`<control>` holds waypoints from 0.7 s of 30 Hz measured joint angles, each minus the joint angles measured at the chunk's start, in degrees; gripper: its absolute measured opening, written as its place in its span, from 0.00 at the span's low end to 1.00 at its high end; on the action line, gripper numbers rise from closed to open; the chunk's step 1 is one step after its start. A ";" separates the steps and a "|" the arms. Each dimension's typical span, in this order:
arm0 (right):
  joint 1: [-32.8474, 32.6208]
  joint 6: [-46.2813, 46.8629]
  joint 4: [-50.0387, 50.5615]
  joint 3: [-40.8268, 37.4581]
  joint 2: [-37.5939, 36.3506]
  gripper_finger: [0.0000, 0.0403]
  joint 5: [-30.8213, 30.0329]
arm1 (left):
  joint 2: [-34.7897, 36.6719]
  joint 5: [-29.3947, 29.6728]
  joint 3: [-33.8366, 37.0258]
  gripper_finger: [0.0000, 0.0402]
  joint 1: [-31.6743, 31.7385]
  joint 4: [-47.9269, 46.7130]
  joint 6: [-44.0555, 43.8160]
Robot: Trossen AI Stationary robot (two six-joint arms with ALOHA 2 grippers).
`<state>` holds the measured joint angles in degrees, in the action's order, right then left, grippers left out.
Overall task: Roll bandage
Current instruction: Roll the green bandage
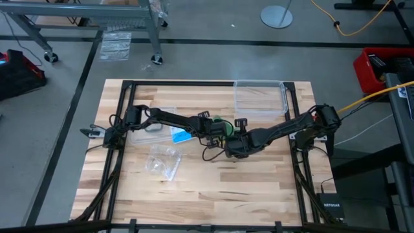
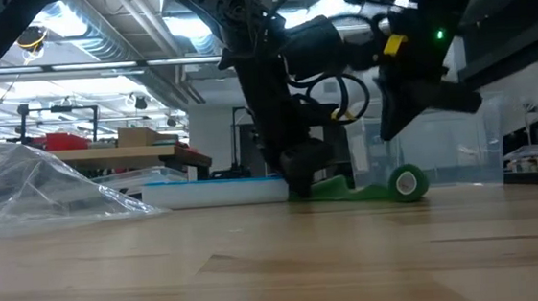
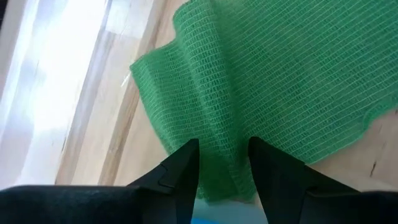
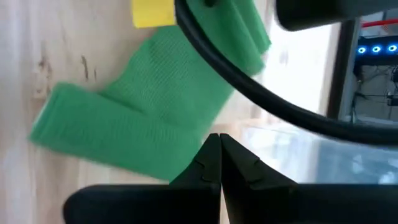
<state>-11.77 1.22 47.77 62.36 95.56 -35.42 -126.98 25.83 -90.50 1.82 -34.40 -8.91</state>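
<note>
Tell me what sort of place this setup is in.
Probably a robotics lab or workshop: the butcher-block table stands on bare concrete, with metal frames and cables around it, exposed ceiling ducts and workbenches behind, and two robot arms over a green bandage.

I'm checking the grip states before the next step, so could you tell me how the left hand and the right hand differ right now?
The left hand has its fingers parted with the green bandage lying loose below them; the right hand has its fingers pressed together with nothing between them. In the low view the left hand reaches down to the flat end of the bandage on the table, while the right hand hangs above the rolled end. Both are dark, two-fingered, and meet mid-table.
</note>
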 joint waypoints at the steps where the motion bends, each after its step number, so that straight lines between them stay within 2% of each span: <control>1: -0.26 0.41 1.92 1.10 -0.27 0.00 -0.58 | 0.36 0.06 0.06 0.34 0.24 -0.23 -0.10; 4: -1.13 2.55 5.88 4.35 -1.13 0.00 -2.39 | 0.98 0.27 0.08 0.34 0.34 -0.28 -0.14; 9: -3.68 4.67 12.16 7.60 -1.41 0.00 -1.04 | 1.94 0.08 0.17 0.34 0.25 -0.48 0.14; 15: -7.23 10.01 17.14 7.00 -1.34 0.00 3.22 | 2.13 0.08 0.15 0.34 -0.17 0.15 0.13; 21: -11.26 16.86 24.66 6.96 -1.28 0.00 3.74 | 2.45 0.32 0.06 0.34 -0.80 0.77 0.78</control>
<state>-23.03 18.08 72.43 69.32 94.28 -31.68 -124.53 26.15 -90.43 1.01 -33.63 -8.13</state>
